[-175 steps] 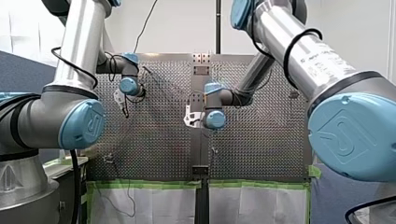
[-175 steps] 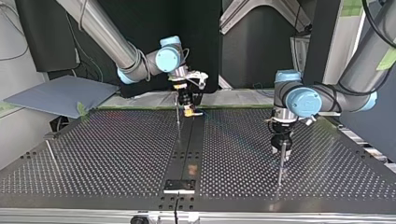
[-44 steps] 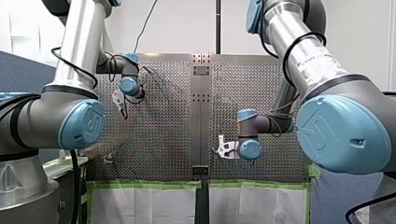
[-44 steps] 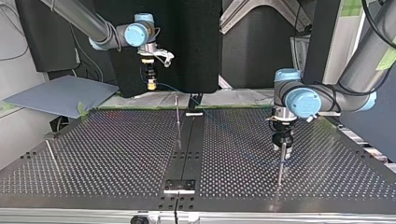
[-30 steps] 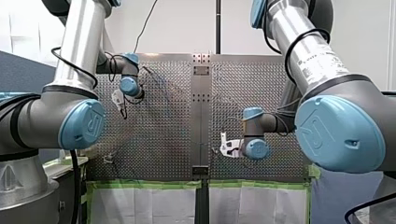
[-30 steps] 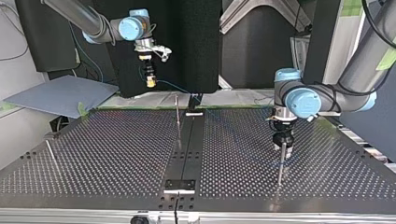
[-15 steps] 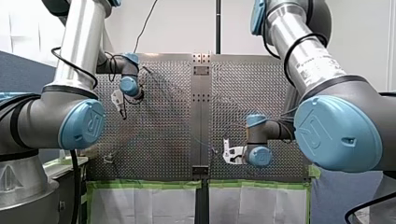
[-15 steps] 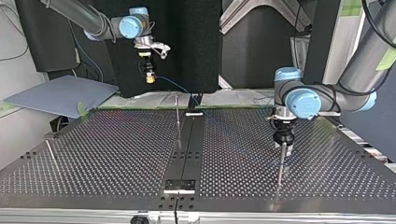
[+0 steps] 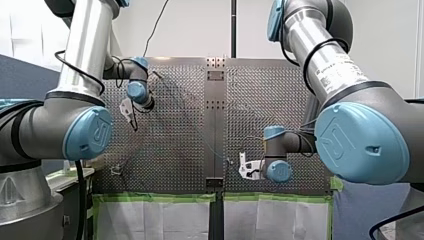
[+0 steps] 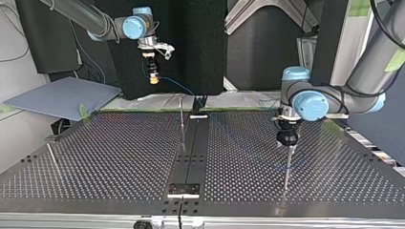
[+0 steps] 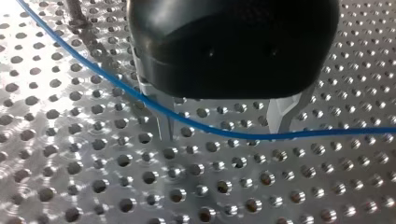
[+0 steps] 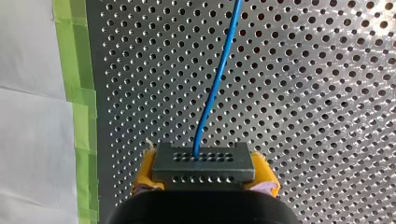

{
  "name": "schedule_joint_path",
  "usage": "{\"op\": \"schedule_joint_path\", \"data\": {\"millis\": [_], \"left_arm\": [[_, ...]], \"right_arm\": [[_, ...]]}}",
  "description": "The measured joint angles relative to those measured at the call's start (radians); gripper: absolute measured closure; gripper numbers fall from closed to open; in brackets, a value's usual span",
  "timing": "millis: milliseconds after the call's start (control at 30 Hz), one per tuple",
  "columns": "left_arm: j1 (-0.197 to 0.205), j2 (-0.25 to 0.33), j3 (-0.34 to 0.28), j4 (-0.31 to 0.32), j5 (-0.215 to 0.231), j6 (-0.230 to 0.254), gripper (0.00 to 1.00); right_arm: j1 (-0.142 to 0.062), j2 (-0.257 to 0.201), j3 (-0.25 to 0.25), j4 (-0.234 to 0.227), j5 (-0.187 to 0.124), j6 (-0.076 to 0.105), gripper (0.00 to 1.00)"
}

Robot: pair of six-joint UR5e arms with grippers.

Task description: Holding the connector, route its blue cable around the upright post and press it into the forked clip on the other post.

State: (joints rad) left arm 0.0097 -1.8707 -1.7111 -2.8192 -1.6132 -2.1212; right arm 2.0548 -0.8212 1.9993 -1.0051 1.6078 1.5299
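Crossing the perforated table (image 12: 327, 116), blue cable (image 12: 219, 79) runs clear of green tape (image 12: 74, 84).

Left jaws apart — right jaws clamped

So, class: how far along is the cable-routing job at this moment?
Done: my right gripper grips the connector. In hand: its blue cable runs out past my open left gripper. Left: no frame shows it seated in a forked clip.
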Motion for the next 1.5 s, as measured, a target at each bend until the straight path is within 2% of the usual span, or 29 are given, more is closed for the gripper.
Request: {"op": "schedule_joint_path", "data": {"millis": [233,600,867,1267,1367,1500], "left_arm": [[0.010,0.000,-0.049,0.054,0.046,-0.064,0.02],[0.021,-0.001,-0.099,0.096,0.052,-0.160,0.02],[0.027,-0.002,-0.122,0.110,0.064,-0.187,0.02],[0.055,-0.046,-0.183,0.192,0.147,-0.284,0.02],[0.065,-0.048,-0.185,0.220,0.139,-0.312,0.02],[0.079,-0.048,-0.187,0.259,0.105,-0.353,0.02]], "right_arm": [[0.000,0.000,0.000,0.001,0.000,0.000,0.98],[0.004,0.000,0.000,0.005,0.000,0.000,0.98],[0.006,0.000,0.000,0.006,0.000,0.000,0.98],[0.007,0.001,0.000,0.006,0.000,0.000,0.98],[0.007,0.000,0.000,0.004,0.000,0.000,0.98],[0.007,0.000,0.000,0.003,0.000,0.000,0.98]]}}
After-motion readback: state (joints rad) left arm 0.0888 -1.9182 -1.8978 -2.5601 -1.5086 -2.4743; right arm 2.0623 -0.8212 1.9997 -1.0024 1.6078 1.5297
